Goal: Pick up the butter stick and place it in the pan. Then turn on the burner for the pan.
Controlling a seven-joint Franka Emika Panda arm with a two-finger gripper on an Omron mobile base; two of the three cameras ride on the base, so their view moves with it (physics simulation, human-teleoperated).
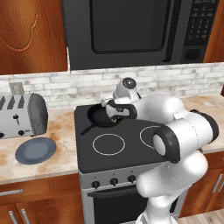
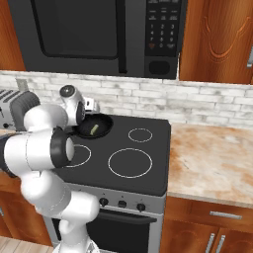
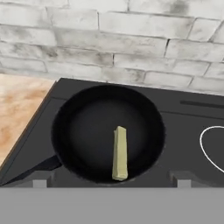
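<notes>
The black pan (image 3: 83, 131) sits on the stove's back left burner with its handle (image 1: 87, 129) pointing toward the front left. The pale yellow butter stick (image 3: 120, 153) lies flat inside the pan, a little toward its near rim; it also shows in the pan (image 2: 101, 124) as the butter stick (image 2: 94, 129). My gripper (image 3: 111, 181) hovers just above the near side of the pan, open, its two fingertips (image 3: 41, 179) spread wide with nothing held between them. From the left, my hand hides part of the pan (image 1: 98, 116).
The stove's knobs (image 1: 113, 180) run along its front panel, above the oven door. Left of the stove stand a toaster (image 1: 22, 114) and a blue-grey plate (image 1: 36, 150) on the counter. A microwave (image 1: 127, 30) hangs overhead, with a brick wall (image 3: 131, 39) close behind the pan.
</notes>
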